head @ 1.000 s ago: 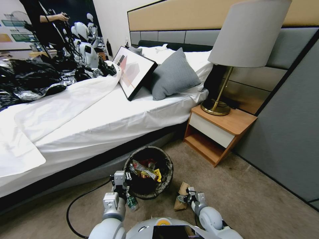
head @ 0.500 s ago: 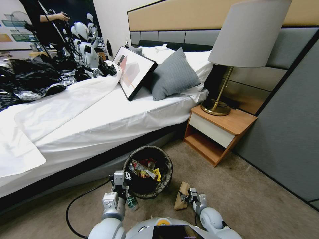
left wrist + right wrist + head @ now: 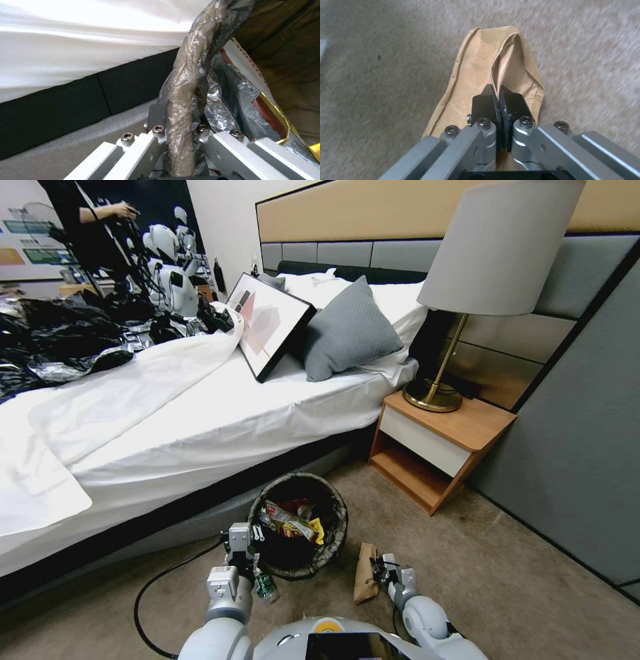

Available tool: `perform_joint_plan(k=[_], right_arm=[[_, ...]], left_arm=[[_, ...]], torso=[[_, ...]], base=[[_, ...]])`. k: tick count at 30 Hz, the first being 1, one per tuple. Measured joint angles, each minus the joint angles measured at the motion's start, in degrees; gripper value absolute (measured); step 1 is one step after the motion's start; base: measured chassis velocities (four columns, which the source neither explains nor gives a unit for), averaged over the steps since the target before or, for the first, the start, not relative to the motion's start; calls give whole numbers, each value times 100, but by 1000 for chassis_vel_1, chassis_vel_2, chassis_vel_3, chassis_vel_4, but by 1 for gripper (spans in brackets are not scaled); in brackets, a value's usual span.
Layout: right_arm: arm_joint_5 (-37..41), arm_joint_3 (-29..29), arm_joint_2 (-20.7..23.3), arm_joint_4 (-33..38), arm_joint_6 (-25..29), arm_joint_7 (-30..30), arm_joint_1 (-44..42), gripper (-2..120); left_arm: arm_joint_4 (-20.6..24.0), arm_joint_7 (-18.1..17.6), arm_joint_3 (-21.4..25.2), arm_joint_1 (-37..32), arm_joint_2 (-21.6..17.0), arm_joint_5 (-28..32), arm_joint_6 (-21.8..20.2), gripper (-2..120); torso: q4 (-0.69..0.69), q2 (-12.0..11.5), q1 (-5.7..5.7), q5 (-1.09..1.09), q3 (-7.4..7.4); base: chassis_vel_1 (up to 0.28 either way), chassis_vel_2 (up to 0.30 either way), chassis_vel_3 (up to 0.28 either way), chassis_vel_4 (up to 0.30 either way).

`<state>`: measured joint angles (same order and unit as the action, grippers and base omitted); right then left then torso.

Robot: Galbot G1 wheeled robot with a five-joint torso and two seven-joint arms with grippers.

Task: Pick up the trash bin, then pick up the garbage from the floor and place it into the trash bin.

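Note:
The trash bin (image 3: 337, 517), round with a dark bag folded over its rim, hangs just above the carpet beside the bed. My left gripper (image 3: 248, 543) is shut on the bin's bagged rim (image 3: 186, 105). Inside the bin lie red, yellow and silver wrappers (image 3: 290, 521) (image 3: 233, 105). A small green-labelled bottle (image 3: 265, 585) shows beside my left wrist. To the right of the bin, a brown paper bag (image 3: 365, 573) (image 3: 480, 75) lies on the floor (image 3: 507, 587). My right gripper (image 3: 380, 569) (image 3: 499, 100) is shut on a raised fold of that paper bag.
The bed (image 3: 200, 433) with white sheets runs along the left. A wooden nightstand (image 3: 440, 447) with a lamp (image 3: 493, 260) stands to the right of the bin. A black cable (image 3: 143, 593) loops over the carpet at the left. Grey wall panels (image 3: 580, 447) close the right side.
My right gripper has shifted slightly to the right, and the paper bag now stands more upright and narrower in its grip. The left gripper and bin have not moved.

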<state>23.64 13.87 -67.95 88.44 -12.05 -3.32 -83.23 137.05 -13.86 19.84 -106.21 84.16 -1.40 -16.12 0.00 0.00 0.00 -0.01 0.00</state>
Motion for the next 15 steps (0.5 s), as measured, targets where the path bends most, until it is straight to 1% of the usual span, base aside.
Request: perform_joint_plan(k=[5, 10, 12, 13, 15], right_arm=[[-36, 20, 8, 4, 87, 16, 27, 0], [-118, 70, 2, 226, 293, 19, 16, 0], [-191, 109, -32, 519, 668, 12, -16, 0], [-191, 109, -32, 519, 668, 12, -16, 0], [-323, 154, -88, 884, 1213, 22, -36, 0]], left_arm=[[-2, 0, 9, 4, -2, 5, 0, 0], [1, 0, 12, 13, 2, 8, -3, 0], [4, 1, 3, 11, 10, 8, -6, 0], [4, 1, 3, 11, 10, 8, -6, 0], [8, 1, 1, 8, 12, 8, -9, 0]], torso=[[0, 0, 0, 0, 0], [0, 0, 0, 0, 0], [0, 0, 0, 1, 0], [0, 0, 0, 1, 0], [0, 0, 0, 0, 0]], base=[[0, 0, 0, 0], [0, 0, 0, 0], [0, 0, 0, 0], [0, 0, 0, 0], [0, 0, 0, 0]])
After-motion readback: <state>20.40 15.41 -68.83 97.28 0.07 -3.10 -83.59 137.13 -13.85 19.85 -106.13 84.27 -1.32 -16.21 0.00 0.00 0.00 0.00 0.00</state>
